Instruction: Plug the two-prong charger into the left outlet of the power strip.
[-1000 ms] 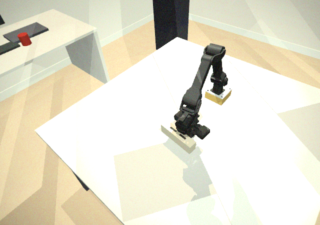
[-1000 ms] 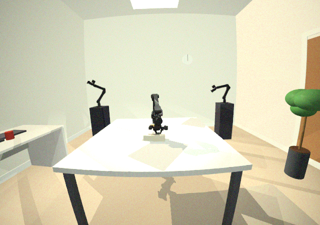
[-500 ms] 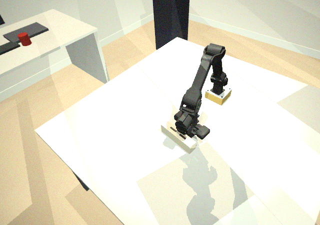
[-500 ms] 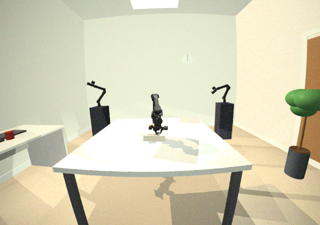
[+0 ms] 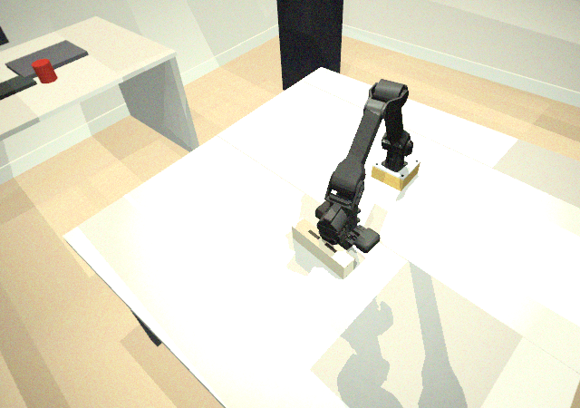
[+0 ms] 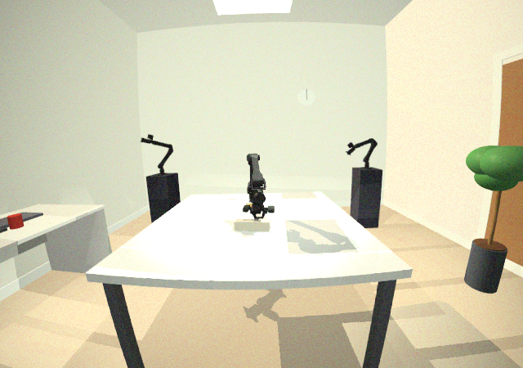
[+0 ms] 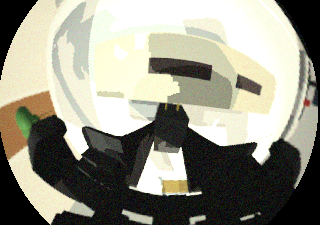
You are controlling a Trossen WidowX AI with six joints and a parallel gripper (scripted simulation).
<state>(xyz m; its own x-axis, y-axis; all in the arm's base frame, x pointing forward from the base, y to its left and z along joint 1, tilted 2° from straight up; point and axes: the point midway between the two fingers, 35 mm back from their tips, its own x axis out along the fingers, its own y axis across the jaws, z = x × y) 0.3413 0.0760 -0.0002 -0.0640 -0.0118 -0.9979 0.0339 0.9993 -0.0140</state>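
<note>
The power strip [image 5: 318, 249] [image 6: 252, 226] [image 7: 120, 70] is a long cream block on the white table. Its top has two dark outlet recesses; one recess [image 7: 180, 69] is near the middle of the wrist view, the other [image 7: 249, 84] further right. My gripper [image 6: 257, 217] [image 7: 168, 124] is shut on the black charger [image 7: 171, 121], over the strip's robot side. Two thin gold prongs [image 7: 166, 106] [image 7: 178, 107] stick out of the charger and overlap the strip's near edge in the wrist view, short of the recesses. I cannot tell if they touch the strip. In the top and exterior views the charger is hidden or too small.
The arm's base stands on a yellow block [image 5: 386, 177] behind the strip. A side desk at the left bears a red cup [image 5: 45, 71] [image 6: 15, 221]. Two dark pedestals with other arms stand beyond the table, and a potted plant [image 6: 485, 267] stands at the right.
</note>
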